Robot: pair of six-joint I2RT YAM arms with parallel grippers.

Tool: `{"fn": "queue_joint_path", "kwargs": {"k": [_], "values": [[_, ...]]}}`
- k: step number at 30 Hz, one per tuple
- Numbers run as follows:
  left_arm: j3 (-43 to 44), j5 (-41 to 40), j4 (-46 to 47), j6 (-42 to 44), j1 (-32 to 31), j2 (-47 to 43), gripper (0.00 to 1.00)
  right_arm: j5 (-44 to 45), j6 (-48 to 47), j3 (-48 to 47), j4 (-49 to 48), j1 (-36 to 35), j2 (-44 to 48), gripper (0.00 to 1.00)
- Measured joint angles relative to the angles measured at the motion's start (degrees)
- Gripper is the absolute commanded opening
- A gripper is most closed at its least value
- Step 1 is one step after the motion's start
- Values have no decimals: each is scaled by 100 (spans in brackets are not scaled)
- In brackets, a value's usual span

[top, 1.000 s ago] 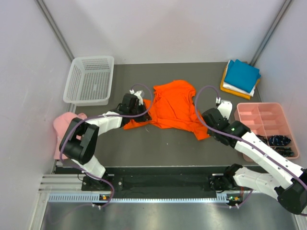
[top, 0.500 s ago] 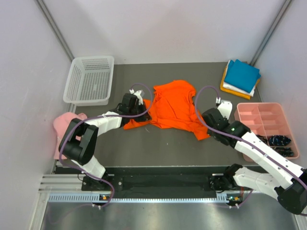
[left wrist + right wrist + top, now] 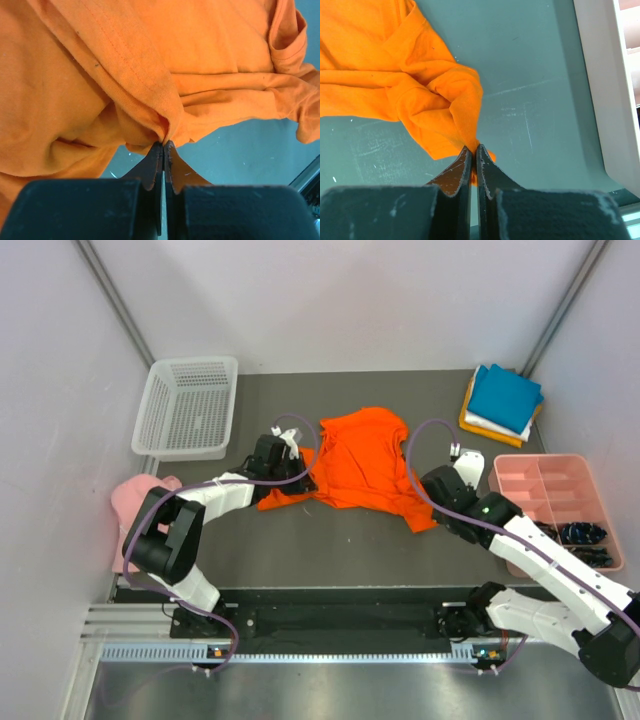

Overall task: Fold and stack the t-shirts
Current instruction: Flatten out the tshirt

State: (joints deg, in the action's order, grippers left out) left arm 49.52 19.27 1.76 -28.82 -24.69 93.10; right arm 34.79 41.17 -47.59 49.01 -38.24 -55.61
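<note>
The shirt point(image 3: 362, 465) lies between the basket point(image 3: 224, 410), left, and the stack point(image 3: 505, 398), right

Pale walls point(image 3: 350, 300), dark grey table point(image 3: 330, 540)

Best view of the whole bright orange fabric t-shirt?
Top external: the bright orange fabric t-shirt shows most of its outline. Left wrist: only folds pinched in the left claw; right wrist: one corner in the right claw.

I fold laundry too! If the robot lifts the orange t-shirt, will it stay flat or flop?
Probably flop: the orange t-shirt lies wrinkled and bunches into soft folds where the left gripper and the right gripper pinch it. It would likely sag between those two pinches. The fabric looks thin, so it is probably light.
</note>
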Motion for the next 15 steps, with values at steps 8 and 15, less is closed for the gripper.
{"fn": "queue_joint_path", "kwargs": {"k": [8,15], "values": [[35,157,0,0,0,2,99,-2,2,0,0,0,0,0],[70,221,-4,240,0,2,99,-2,2,0,0,0,0,0]]}}
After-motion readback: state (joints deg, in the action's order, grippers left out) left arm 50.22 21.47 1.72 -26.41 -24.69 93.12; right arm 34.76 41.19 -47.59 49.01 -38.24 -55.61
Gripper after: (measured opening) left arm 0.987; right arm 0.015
